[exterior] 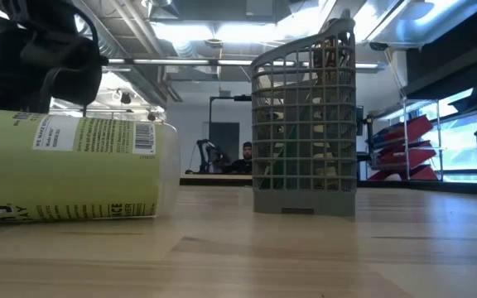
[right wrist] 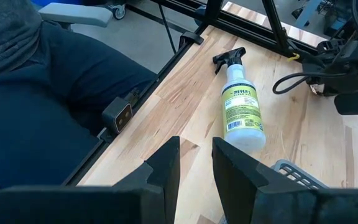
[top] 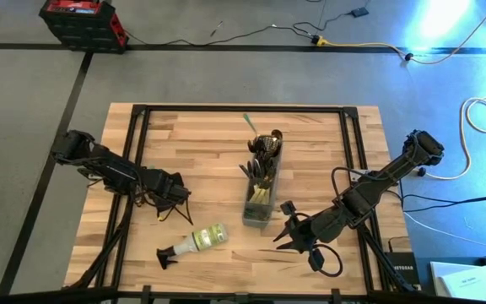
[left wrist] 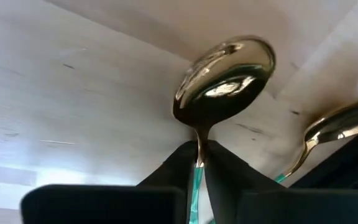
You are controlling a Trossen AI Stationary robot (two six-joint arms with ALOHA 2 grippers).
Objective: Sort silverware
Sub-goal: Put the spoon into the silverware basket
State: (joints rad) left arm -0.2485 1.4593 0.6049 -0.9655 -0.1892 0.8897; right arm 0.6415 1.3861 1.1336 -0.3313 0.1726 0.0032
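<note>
My left gripper (top: pixel 164 211) points steeply down at the table's left middle, shut on a gold spoon (left wrist: pixel 225 81) with a green handle. A second gold spoon (left wrist: pixel 337 124) lies on the wood right beside it. The grey mesh caddy (top: pixel 261 181) stands upright at mid-table with several pieces of silverware (top: pixel 264 152) sticking up from it. In the low view the caddy (exterior: pixel 305 124) shows from the side. My right gripper (top: pixel 289 232) hangs open above the table, near the caddy's near end, with nothing between its fingers (right wrist: pixel 163 168). My left gripper pinches the spoon's green handle just below the neck (left wrist: pixel 197 177) between its two fingers (left wrist: pixel 229 180). The fingers come from above, slanting down, and lie along the handle. The bowl sticks out past the fingertips toward the wood; whether it touches the table I cannot tell.
A clear spray bottle (top: pixel 197 242) with a black nozzle lies on its side near the front edge, between the two grippers. A person in dark clothes (right wrist: pixel 36 99) sits close against the table's near edge. The black frame (top: pixel 243 110) runs around the tabletop.
</note>
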